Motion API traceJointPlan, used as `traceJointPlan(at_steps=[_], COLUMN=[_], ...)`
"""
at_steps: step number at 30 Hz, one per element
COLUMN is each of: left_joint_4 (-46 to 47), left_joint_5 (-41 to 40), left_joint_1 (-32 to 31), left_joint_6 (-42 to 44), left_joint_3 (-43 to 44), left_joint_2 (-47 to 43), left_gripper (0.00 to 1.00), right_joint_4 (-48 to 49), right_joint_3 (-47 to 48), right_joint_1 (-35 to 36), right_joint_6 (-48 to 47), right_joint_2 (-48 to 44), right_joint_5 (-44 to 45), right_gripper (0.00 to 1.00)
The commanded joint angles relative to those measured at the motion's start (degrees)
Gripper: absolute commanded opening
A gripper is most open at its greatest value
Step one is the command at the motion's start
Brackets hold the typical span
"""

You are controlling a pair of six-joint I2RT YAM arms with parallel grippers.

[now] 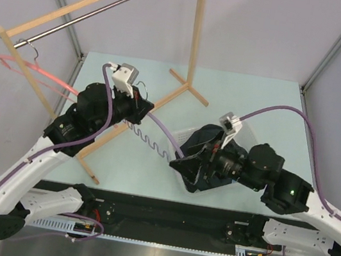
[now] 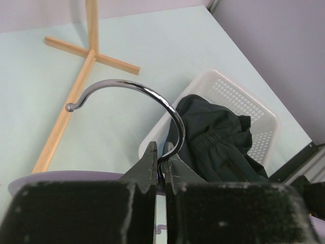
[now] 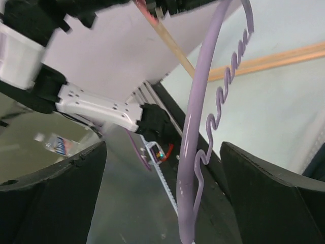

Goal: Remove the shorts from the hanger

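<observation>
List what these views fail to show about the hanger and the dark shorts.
Top view: the right arm covers much of the dark shorts and basket.
Left wrist: the left tool hides much of the hanger below its hook.
Right wrist: the top edge cuts the hanger.

The wooden rack's base bar (image 1: 168,98) runs diagonally across the table (image 1: 260,93). Its upright post (image 1: 197,28) rises at the far middle, and together they fence in the left arm's side. The lavender hanger (image 3: 195,127) crosses the gap between the right gripper's (image 3: 162,173) spread fingers. The white basket (image 2: 238,94) takes up ground under the right arm, and bare tabletop lies free beyond it.
</observation>
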Motion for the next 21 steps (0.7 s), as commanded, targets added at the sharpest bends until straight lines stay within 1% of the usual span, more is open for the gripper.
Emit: traceJointPlan(at_steps=[1,2,3,4,5,6,8,11,12,13,14,18,19,20,21], left_joint_4=[1.3,1.21,1.03,0.94,0.77,0.42,-0.29,-0.9,-0.9,-0.9,-0.82,-0.99,-1.17,-1.25,-1.17], left_joint_5=[-3.6,-3.69,-3.6,-3.6,-3.51,-3.51,-3.43,-2.73,-2.29,-1.93,-1.5,-0.61,-0.26,0.0,0.35], left_joint_1=[-0.26,-0.26,-0.26,-0.26,-0.26,-0.26,-0.26,-0.26,-0.26,-0.26,-0.26,-0.26,-0.26,-0.26,-0.26], left_joint_6=[2.0,1.92,1.74,1.39,1.21,0.95,0.95,0.95,1.03,1.04,1.12,1.03,1.04,1.04,0.95], left_joint_3=[4.68,4.94,5.03,5.21,5.38,5.56,6.0,6.09,6.18,6.18,6.18,6.53,7.05,7.32,7.58], left_joint_2=[0.17,0.08,0.08,-0.27,-0.27,-0.27,-0.27,-0.62,-0.71,-0.97,-1.24,-1.68,-1.42,-1.5,-1.68], left_gripper=[0.0,0.01,0.0,0.0,0.0,0.0,0.01,0.0,0.0,0.0,0.0,0.01,0.03,0.08,0.25], right_joint_4=[-3.11,-5.12,-5.84,-6.45,-7.59,-8.12,-8.83,-8.4,-8.22,-7.96,-7.87,-7.78,-7.86,-8.21,-8.22], right_joint_3=[3.48,4.18,4.45,4.8,4.98,5.33,5.68,6.12,6.21,6.21,6.21,6.12,6.21,6.21,6.21], right_joint_1=[8.35,9.51,10.57,12.67,13.64,14.7,17.34,19.71,19.98,20.16,20.33,20.33,20.33,20.33,20.33], right_joint_6=[-5.13,-5.65,-6.09,-6.27,-6.54,-6.63,-7.06,-8.38,-8.47,-8.47,-8.47,-8.56,-8.56,-8.47,-8.39], right_joint_2=[3.82,5.3,6.01,6.72,7.42,8.47,9.27,9.71,9.54,8.84,8.49,6.64,6.12,5.94,5.76], right_joint_5=[14.31,18.6,20.29,21.88,25.72,27.85,33.02,38.04,38.94,39.9,41.3,42.9,43.07,43.42,43.69], right_gripper=[0.96,0.94,0.86,0.82,0.79,0.7,0.58,0.34,0.14,0.05,0.0,0.0,0.0,0.0,0.0])
